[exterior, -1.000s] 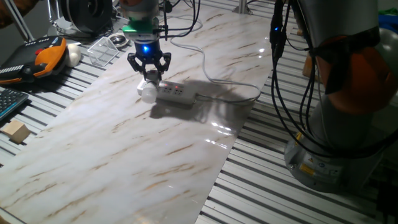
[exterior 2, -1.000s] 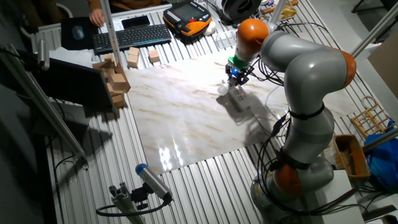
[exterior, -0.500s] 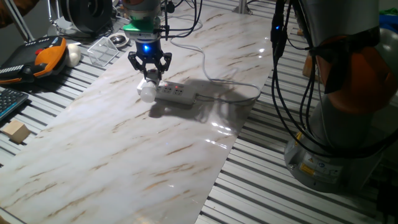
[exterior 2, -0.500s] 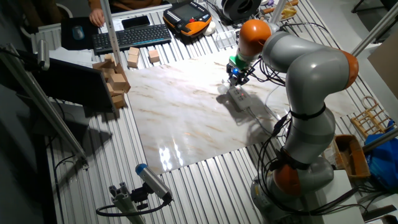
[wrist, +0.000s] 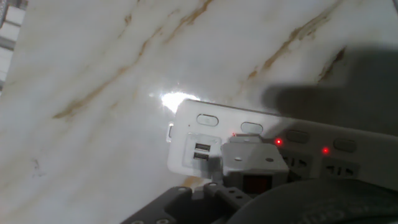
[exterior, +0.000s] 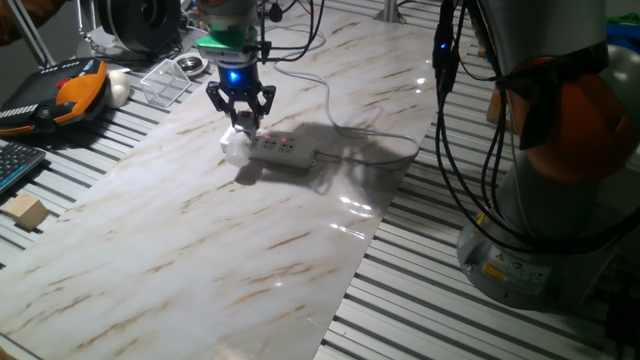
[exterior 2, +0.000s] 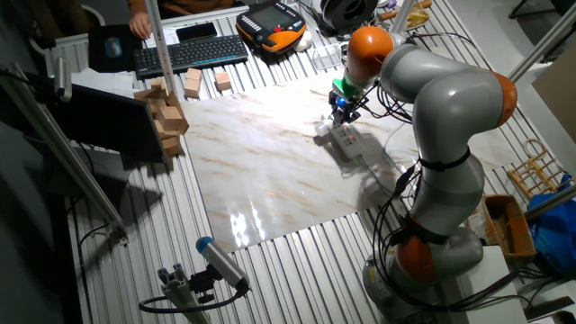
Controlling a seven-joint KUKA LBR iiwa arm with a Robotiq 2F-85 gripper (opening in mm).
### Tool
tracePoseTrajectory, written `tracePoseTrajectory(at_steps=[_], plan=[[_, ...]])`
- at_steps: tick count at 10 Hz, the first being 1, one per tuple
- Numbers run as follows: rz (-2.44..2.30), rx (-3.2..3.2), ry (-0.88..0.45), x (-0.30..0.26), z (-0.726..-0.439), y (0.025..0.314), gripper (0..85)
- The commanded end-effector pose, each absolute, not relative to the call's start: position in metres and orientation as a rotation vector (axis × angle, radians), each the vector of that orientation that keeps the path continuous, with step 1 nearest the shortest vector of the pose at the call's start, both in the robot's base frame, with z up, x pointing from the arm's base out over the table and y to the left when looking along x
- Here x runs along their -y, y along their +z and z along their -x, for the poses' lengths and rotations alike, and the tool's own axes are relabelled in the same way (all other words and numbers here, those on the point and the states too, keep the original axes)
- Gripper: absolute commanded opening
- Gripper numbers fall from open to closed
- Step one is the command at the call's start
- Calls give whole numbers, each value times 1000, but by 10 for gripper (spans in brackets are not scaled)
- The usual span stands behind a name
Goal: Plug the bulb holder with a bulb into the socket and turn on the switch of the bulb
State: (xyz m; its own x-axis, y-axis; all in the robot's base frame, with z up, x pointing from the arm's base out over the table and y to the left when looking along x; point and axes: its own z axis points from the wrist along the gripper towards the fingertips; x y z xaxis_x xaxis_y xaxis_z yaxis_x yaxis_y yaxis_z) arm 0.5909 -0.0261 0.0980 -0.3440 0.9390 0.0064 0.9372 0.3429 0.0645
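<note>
The socket, a long white power strip point(exterior: 287, 150), lies on the marble board with its red marks lit; it also shows in the other fixed view point(exterior 2: 350, 142) and the hand view point(wrist: 261, 134). The bulb holder point(exterior: 243, 122) stands on the strip's left end, and its white bulb point(exterior: 236, 150) sticks out over the strip's front long side. In the hand view the boxy base point(wrist: 254, 163) sits on the strip, with its reddish switch point(wrist: 254, 183) at the lower edge. My gripper point(exterior: 242, 120) stands straight above, fingers closed around the base; it also shows in the other fixed view point(exterior 2: 340, 110).
The strip's pale cable point(exterior: 370, 130) loops right across the board. A clear plastic box point(exterior: 165, 78), a cream ball point(exterior: 119, 89) and an orange-black pendant point(exterior: 60, 92) lie at the far left. A wooden block point(exterior: 26, 212) sits off the board's left edge.
My gripper has stayed still over the strip's end. The bulb has stayed with it. The strip stays in place.
</note>
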Motion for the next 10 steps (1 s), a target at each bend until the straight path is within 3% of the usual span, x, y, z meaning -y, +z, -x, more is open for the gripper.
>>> tracePoseTrajectory(at_steps=[1, 10], plan=[[-1785, -2551, 91, 26, -591, 97, 0], [-1908, -2576, 109, 13, -585, 103, 0]])
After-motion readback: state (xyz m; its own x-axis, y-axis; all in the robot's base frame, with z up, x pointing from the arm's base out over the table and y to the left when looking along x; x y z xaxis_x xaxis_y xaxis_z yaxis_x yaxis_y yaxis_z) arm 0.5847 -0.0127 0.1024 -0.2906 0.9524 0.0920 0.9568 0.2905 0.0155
